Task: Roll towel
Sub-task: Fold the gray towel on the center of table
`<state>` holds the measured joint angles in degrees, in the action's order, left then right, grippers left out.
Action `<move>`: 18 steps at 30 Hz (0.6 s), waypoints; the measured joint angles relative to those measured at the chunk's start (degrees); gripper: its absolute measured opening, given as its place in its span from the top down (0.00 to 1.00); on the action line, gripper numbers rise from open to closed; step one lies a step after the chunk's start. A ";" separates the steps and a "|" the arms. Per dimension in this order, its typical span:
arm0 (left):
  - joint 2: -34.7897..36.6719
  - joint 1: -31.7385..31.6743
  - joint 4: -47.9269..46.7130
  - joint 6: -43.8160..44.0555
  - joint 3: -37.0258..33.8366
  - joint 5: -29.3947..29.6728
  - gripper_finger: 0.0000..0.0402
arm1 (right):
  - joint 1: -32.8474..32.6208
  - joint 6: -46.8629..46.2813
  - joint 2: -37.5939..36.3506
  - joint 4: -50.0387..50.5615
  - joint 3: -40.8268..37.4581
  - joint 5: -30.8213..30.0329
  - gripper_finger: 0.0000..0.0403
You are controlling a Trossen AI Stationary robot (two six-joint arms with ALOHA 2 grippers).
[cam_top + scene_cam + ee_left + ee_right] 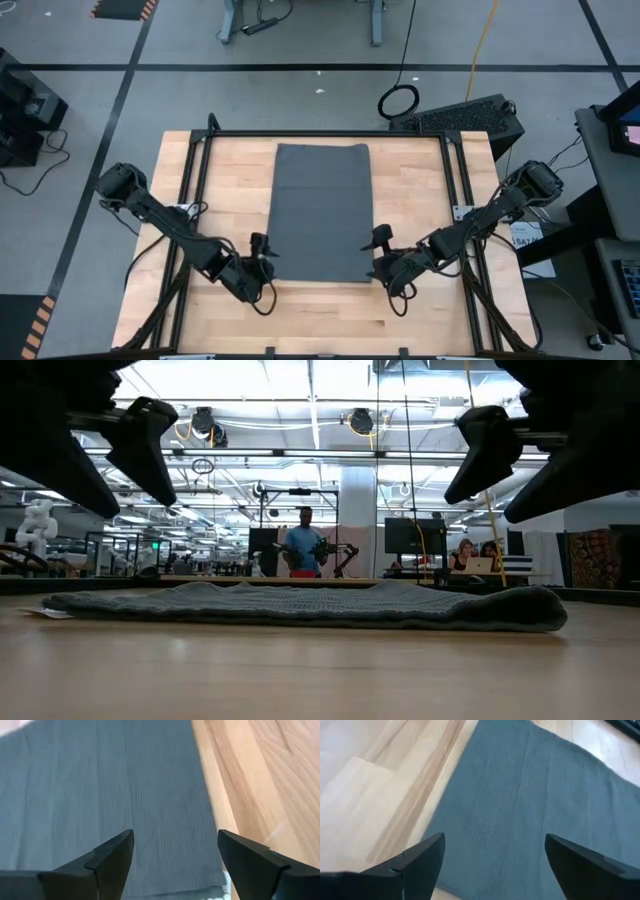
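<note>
Towel (320,212) is lying flat and unrolled while I'm hovering the left gripper (262,262) and right gripper (382,258), fingers spread, over its near corners.

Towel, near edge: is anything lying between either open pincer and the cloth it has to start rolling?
Nothing visible. The towel lies flat and bare on the table. The left pincer and right pincer hang open above its near corners.
</note>
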<state>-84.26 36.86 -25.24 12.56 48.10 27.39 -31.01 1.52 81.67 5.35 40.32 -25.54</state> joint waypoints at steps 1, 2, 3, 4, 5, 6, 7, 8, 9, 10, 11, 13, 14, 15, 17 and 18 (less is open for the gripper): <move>-0.01 0.41 -0.10 0.75 0.00 -0.42 0.27 | -0.23 -1.29 0.00 0.18 0.00 -0.03 0.17; 0.01 1.11 -0.30 1.40 0.00 -0.74 0.27 | -0.52 -2.32 0.00 0.40 0.00 -0.04 0.17; -0.01 1.85 -0.95 1.55 0.00 -0.81 0.27 | -0.82 -3.10 0.00 0.65 0.00 -0.01 0.17; 0.01 2.58 -1.91 1.36 0.00 -0.90 0.27 | -1.13 -3.72 0.00 1.08 0.00 0.02 0.17; -0.01 3.33 -2.93 0.41 0.00 -1.16 0.27 | -1.45 -4.02 0.00 1.86 0.00 0.04 0.17; -0.01 4.08 -3.98 -0.33 0.00 -1.46 0.27 | -1.81 -4.28 0.00 2.90 0.00 0.07 0.17; 0.01 4.80 -5.03 -1.37 0.00 -1.56 0.27 | -2.22 -4.54 0.00 4.16 0.00 0.09 0.17; 0.01 5.52 -6.41 -2.44 0.00 -1.64 0.27 | -2.73 -5.04 0.00 5.37 0.00 0.18 0.17; 0.02 6.25 -7.77 -3.55 0.00 -1.65 0.27 | -3.22 -5.47 0.00 6.42 0.00 0.46 0.17; -0.01 6.97 -8.91 -4.75 0.00 -1.67 0.27 | -3.79 -5.80 0.00 7.32 0.00 1.10 0.17; 0.00 7.51 -10.05 -6.15 0.00 -1.66 0.27 | -4.39 -6.04 0.00 8.00 0.00 2.01 0.17; -0.01 8.18 -11.61 -9.31 -0.10 -1.66 0.27 | -5.63 -6.85 0.42 8.23 0.00 3.07 0.17; 0.02 8.28 -11.50 -11.00 -0.32 -1.62 0.27 | -6.34 -7.17 0.76 8.11 0.00 3.19 0.18; 0.01 8.28 -11.15 -12.72 -0.53 -1.61 0.27 | -7.09 -7.56 1.15 8.19 0.00 3.23 0.18; 0.02 8.27 -10.72 -15.33 -0.97 -1.37 0.27 | -8.16 -8.47 2.50 7.50 0.00 3.17 0.19; 0.02 8.11 -10.27 -16.24 -1.26 -1.01 0.27 | -8.71 -8.87 3.44 6.92 0.00 3.09 0.20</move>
<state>-84.25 44.97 -35.51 -3.68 46.84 26.38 -39.72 -7.34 85.11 12.27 40.32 -22.45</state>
